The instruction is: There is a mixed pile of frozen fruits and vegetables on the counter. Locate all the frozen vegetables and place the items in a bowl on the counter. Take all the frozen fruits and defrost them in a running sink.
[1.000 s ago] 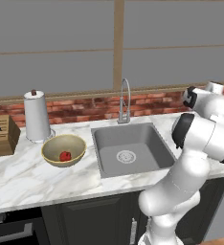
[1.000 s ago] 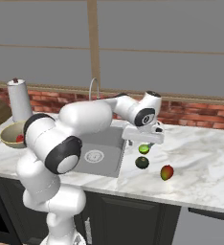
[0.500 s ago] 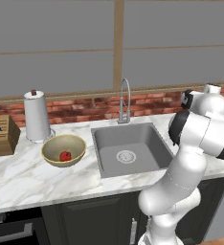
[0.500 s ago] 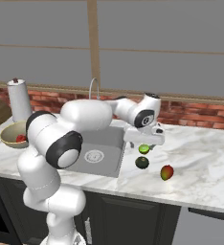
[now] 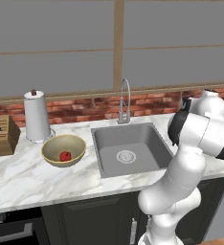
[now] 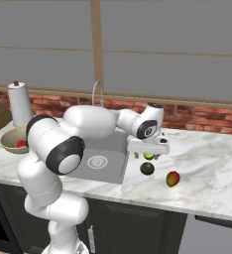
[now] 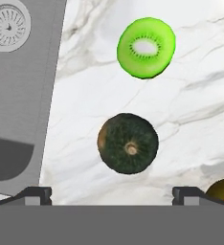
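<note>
room: simulated kitchen, brick backsplash under big windows, dark cabinets below
counter: white marble with grey veins, smooth and flat, so round items can roll
sink: steel basin; faucet shows no running water
bowl: left of sink, near paper towel roll; red vegetable already inside
gripper: hangs over the pile right of the sink, fingers spread wide, holding nothing
dark green vegetable: on counter, centred between the tips, likely next pick
lime-green fruit: just beyond it, apart
red-yellow-green fruit: off to the side
risk: off-centre closing could squirt the round vegetable sideways, toward the sink edge; descending too far forward could grab the lime fruit instead
</note>
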